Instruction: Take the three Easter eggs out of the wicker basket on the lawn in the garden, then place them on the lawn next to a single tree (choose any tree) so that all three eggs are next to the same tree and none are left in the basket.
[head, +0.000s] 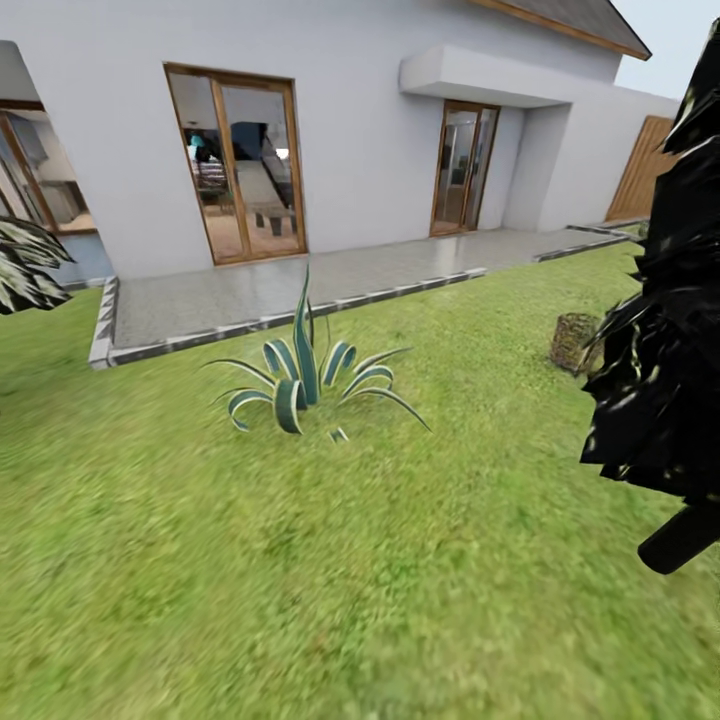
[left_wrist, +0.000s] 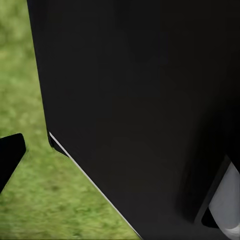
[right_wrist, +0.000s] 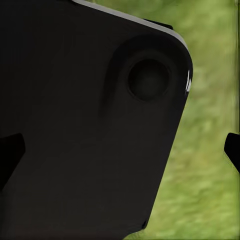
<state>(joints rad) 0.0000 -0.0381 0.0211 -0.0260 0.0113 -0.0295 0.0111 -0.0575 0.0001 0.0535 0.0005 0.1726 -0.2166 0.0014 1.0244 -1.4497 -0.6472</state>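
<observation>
Green lawn runs up to a paved patio and white house. Striped agave sits mid-lawn. Wicker basket is off to the right, half hidden by a black-leaved tree that blocks that side; can't make out any eggs. Both wrist views are mostly dark robot body over grass, so I can't tell how either arm's fingers are set.

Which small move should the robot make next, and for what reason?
Probably turn and drive right toward the wicker basket, which stands far off on the lawn, partly hidden behind the black-leaved tree. It looks too distant for either arm to reach.
</observation>
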